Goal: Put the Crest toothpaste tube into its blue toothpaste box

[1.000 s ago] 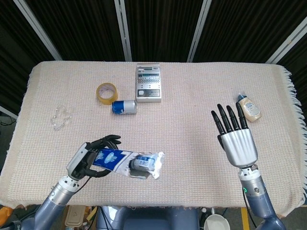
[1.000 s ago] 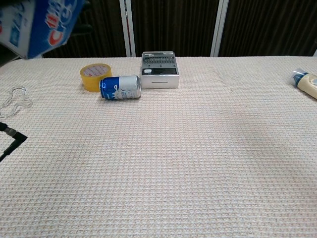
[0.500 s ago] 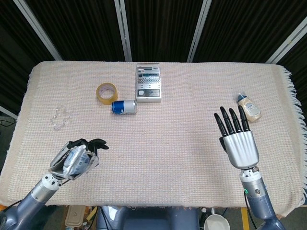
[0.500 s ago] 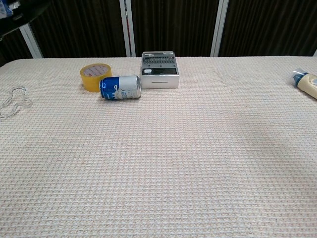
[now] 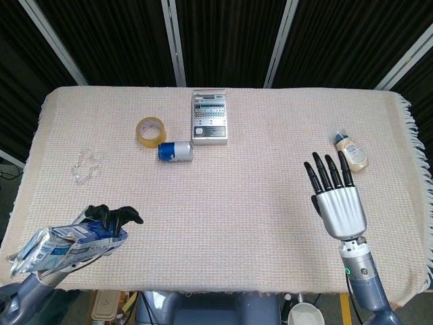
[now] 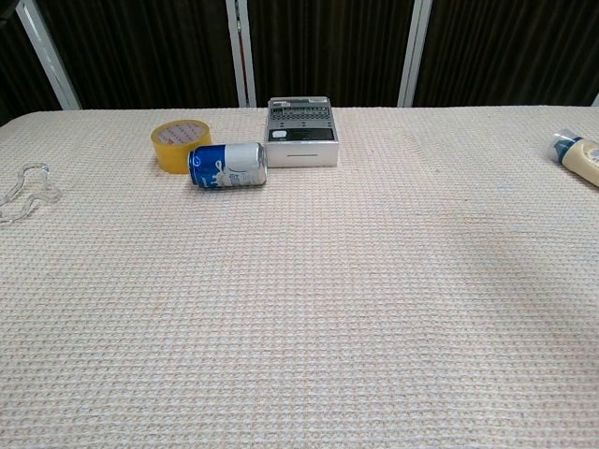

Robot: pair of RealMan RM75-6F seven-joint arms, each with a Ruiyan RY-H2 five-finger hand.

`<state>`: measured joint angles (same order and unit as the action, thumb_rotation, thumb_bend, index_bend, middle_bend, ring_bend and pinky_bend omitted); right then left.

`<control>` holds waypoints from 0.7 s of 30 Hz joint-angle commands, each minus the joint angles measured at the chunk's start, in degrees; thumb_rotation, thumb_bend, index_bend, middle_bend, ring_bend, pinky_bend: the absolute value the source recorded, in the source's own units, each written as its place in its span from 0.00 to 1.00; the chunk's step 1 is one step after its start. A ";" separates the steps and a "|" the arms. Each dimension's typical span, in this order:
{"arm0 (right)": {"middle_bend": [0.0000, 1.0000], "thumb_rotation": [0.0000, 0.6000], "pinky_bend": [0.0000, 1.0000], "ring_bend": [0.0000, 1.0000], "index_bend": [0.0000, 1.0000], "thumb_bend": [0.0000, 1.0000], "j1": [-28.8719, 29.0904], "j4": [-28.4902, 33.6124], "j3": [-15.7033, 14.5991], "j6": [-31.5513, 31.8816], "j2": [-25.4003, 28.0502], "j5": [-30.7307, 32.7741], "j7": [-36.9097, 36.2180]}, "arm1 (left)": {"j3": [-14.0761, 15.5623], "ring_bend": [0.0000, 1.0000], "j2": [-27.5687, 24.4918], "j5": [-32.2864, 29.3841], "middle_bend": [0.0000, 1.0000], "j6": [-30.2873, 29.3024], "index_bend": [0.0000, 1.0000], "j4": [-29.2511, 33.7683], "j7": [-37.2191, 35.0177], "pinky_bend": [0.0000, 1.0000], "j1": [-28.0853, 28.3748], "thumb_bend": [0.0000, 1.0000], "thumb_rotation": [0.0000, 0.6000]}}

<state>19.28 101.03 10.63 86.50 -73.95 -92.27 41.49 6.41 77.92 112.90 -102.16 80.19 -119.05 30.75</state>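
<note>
Nearest the robot, at about 8 o'clock on the table, the left hand grips the blue toothpaste box, its dark fingers wrapped over the top of the carton, which lies roughly level with its far end pointing off the near-left edge. That hold looks meant to keep the carton lifted clear of the cloth so an end can be offered for loading. Whether the toothpaste tube is already inside I cannot tell; no separate tube shows in either view. At about 4 o'clock the right hand holds nothing — palm flat, fingers straight and apart, pointing away from the robot, probably waiting to help. Just beyond its fingertips, at 3 o'clock near the fringed edge, lies a small cream bottle, well apart from the box. Further off, between 9 and 10 o'clock, a clear plastic piece sits alone, then a blue can on its side touching a roll of yellow tape, and at 12 o'clock a grey calculator-like device.
</note>
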 commanded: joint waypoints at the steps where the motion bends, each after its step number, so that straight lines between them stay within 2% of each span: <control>1: 0.13 1.00 0.00 0.14 0.20 0.24 -0.08 -0.15 -0.11 -0.06 -0.06 -0.04 -0.07 | 0.86 0.20 1.51 -1.49 0.41 -0.12 0.45 -2.03 -0.95 0.21 0.24 0.31 1.00; 4: 0.13 1.00 0.00 0.14 0.20 0.24 -0.21 -0.31 -0.11 -0.05 -0.08 0.07 -0.25 | 0.54 0.20 2.01 -5.54 0.41 1.74 0.45 0.01 0.07 0.21 -0.20 0.31 1.00; 7: 0.13 1.00 0.00 0.14 0.20 0.24 -0.36 -0.45 -0.15 -0.06 -0.20 0.31 -0.48 | -1.96 0.20 2.95 -11.20 0.45 -0.56 0.45 3.62 -3.33 0.21 -2.09 0.31 1.00; 9: 0.13 1.00 0.00 0.14 0.20 0.24 -0.44 -0.63 -0.26 -0.13 -0.23 0.33 -0.46 | -2.30 0.21 3.05 -11.72 0.46 -0.94 0.46 3.26 -3.88 0.21 -2.40 0.31 1.00; 13: 0.13 1.00 0.00 0.14 0.21 0.24 -0.53 -1.28 -0.35 -0.37 -0.50 0.67 -0.56 | -1.05 0.23 2.35 -10.50 0.48 0.78 0.44 2.76 -4.61 0.24 -1.85 0.31 1.00; 15: 0.13 1.00 0.00 0.14 0.21 0.24 -0.51 -1.44 -0.31 -0.52 -0.90 1.01 -1.01 | 0.34 0.23 1.22 -10.92 0.47 5.42 0.43 3.08 -1.66 0.26 -0.85 0.31 1.00; 17: 0.13 1.00 0.00 0.14 0.21 0.24 -0.45 -1.76 -0.46 -0.57 -1.19 0.72 -1.09 | 0.89 0.22 0.12 -12.05 0.44 10.66 0.41 4.85 7.26 0.26 0.06 0.31 1.00; 18: 0.13 1.00 0.00 0.14 0.21 0.24 -0.46 -1.94 -0.55 -0.58 -1.27 0.60 -0.98 | 0.78 0.22 -0.01 -12.62 0.43 11.54 0.40 5.96 8.89 0.26 0.11 0.31 1.00; 21: 0.13 1.00 0.00 0.14 0.21 0.24 -0.58 -2.17 -0.69 -0.65 -1.47 0.70 -0.96 | 0.40 0.22 0.43 -12.57 0.43 11.07 0.40 6.52 6.60 0.26 -0.03 0.29 1.00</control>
<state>18.72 98.88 9.95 85.86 -75.40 -91.59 40.55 6.21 79.14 101.34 -95.20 84.56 -115.58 29.90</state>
